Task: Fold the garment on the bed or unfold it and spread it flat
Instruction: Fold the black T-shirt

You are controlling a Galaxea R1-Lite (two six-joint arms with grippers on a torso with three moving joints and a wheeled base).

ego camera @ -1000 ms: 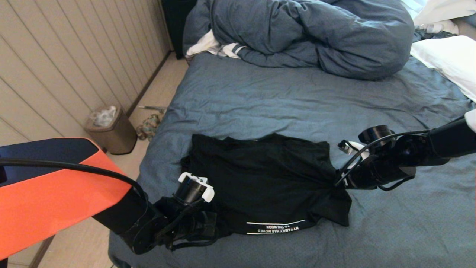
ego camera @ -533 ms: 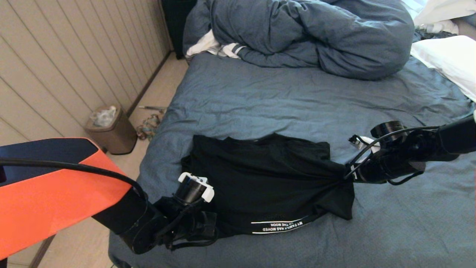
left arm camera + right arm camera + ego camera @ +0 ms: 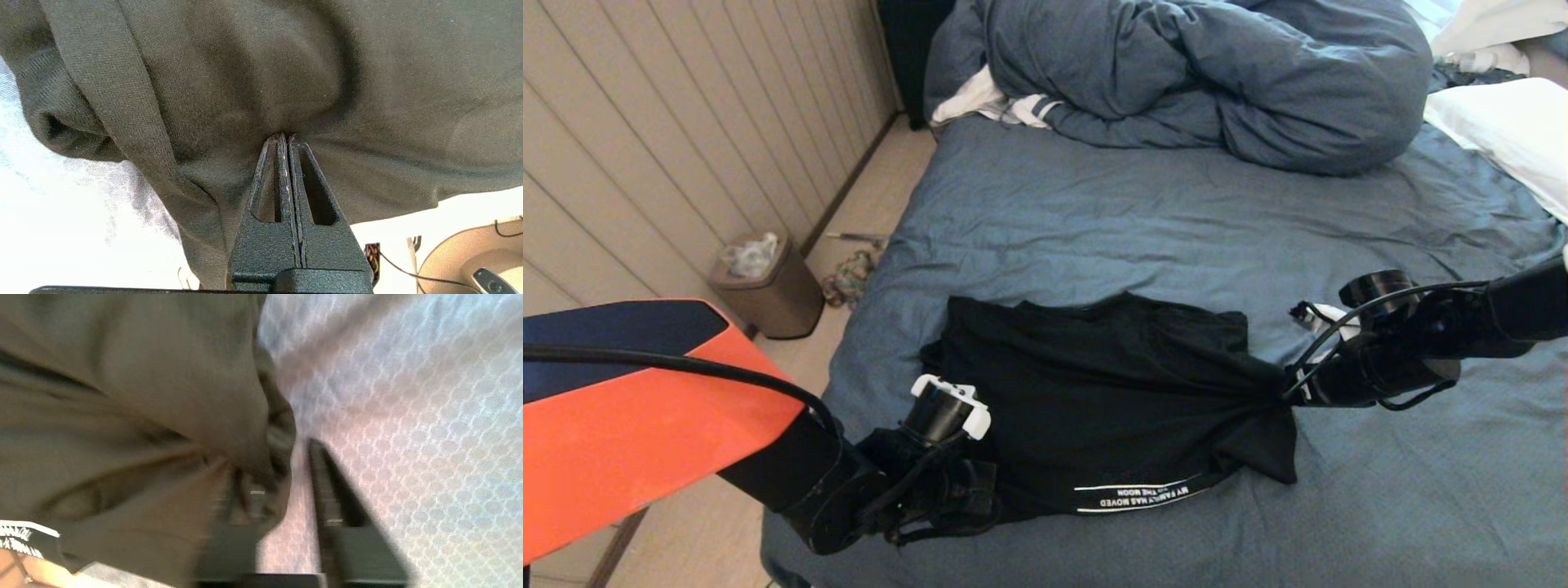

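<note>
Nearest the robot, the left gripper (image 3: pixel 1001 498) sits low at the near edge of the bed (image 3: pixel 1094 212). In the left wrist view its two fingers (image 3: pixel 286 179) are pressed together, with shirt fabric pinched at their tips. It holds the near left corner of the shirt (image 3: pixel 1111 400).

The shirt lies on the near part of the bed, spread broadly between the two grippers but rumpled, with folds running toward each pinch point. A band of white lettering (image 3: pixel 1139 495) shows along its near edge, upside down from the head view. Its far edge lies roughly straight across the sheet.

The right gripper (image 3: pixel 1286 392) is at the shirt's right side, where the fabric gathers to a point. In the right wrist view its fingers (image 3: pixel 327 490) stand apart. One finger lies against or under a bunched edge of the shirt (image 3: pixel 135 416); the other is clear of the fabric, over bare sheet. Whether the cloth still rests on the first finger cannot be told from the blur.

Beyond the shirt the sheet is bare and wrinkled. At the far end lies a bunched duvet (image 3: pixel 1201 73), with a striped white cloth (image 3: pixel 988 102) at its left and a pillow (image 3: pixel 1511 131) at the right. On the floor to the left, by the wall, stands a bin (image 3: pixel 766 286).
</note>
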